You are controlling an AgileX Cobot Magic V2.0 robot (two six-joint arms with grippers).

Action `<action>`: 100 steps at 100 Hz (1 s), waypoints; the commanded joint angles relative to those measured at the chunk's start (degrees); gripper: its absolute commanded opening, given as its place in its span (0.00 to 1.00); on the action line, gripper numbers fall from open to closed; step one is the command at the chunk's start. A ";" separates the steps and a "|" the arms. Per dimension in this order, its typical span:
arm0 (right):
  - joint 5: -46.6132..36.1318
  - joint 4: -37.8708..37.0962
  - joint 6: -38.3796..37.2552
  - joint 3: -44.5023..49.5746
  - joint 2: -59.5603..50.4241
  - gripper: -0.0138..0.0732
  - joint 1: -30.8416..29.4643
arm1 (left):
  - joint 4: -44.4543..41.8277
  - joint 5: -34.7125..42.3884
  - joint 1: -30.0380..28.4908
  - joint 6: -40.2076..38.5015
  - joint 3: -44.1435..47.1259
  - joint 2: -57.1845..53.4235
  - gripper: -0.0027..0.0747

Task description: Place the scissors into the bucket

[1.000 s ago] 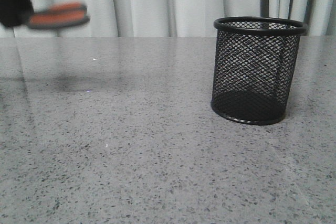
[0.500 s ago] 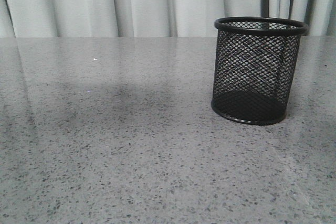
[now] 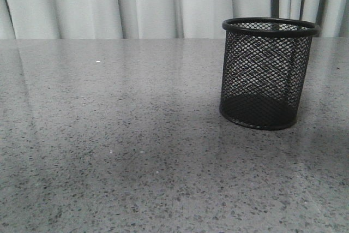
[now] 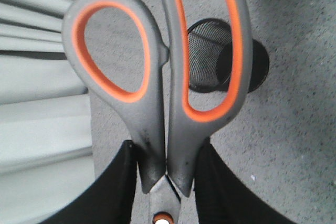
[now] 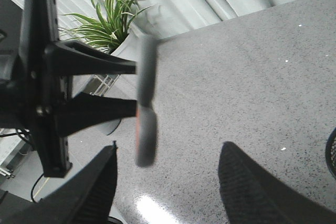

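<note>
The scissors (image 4: 152, 124) have grey handles lined with orange. My left gripper (image 4: 168, 179) is shut on them just above the orange rivet, handles pointing away. The black mesh bucket (image 3: 267, 75) stands upright on the right of the table. In the left wrist view it (image 4: 207, 56) shows through one handle loop, far below. My right gripper (image 5: 168, 182) is open and empty. Its view shows the scissors (image 5: 146, 103) edge-on between the left gripper's fingers (image 5: 94, 61), above the table. Neither gripper nor the scissors show in the front view.
The grey speckled table (image 3: 136, 151) runs to a back edge with pale curtains (image 3: 152, 4) behind. A potted plant (image 5: 110, 24) stands beyond the table's side. The bucket's rim (image 5: 332, 153) shows at the edge of the right wrist view.
Earlier the scissors' orange-lined handles showed at the front view's top left; they have left that view. A soft shadow has moved across the table toward the bucket.
</note>
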State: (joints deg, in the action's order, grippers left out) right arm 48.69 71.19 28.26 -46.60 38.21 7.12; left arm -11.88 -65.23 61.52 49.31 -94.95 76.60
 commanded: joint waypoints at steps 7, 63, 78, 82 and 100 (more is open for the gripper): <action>-0.43 4.22 0.95 -1.93 0.42 0.60 0.01 | -0.94 3.98 2.39 -2.37 -3.12 0.30 0.01; -0.55 4.63 2.72 -1.93 0.42 0.60 0.01 | -0.51 9.61 8.76 -4.63 -4.34 3.09 0.01; -0.33 4.63 2.69 -1.93 0.42 0.53 0.01 | -0.13 9.61 8.76 -4.63 -4.34 3.09 0.01; -0.33 4.63 2.69 -1.93 0.42 0.46 0.01 | 0.33 9.87 8.76 -4.63 -4.34 3.09 0.01; -0.33 4.63 2.86 -1.93 0.42 0.07 0.01 | 1.97 9.73 8.76 -4.63 -4.34 3.09 0.15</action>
State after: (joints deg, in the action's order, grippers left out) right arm 49.65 72.60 29.89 -46.60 38.21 7.12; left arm -10.69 -59.44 69.77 45.52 -97.21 81.34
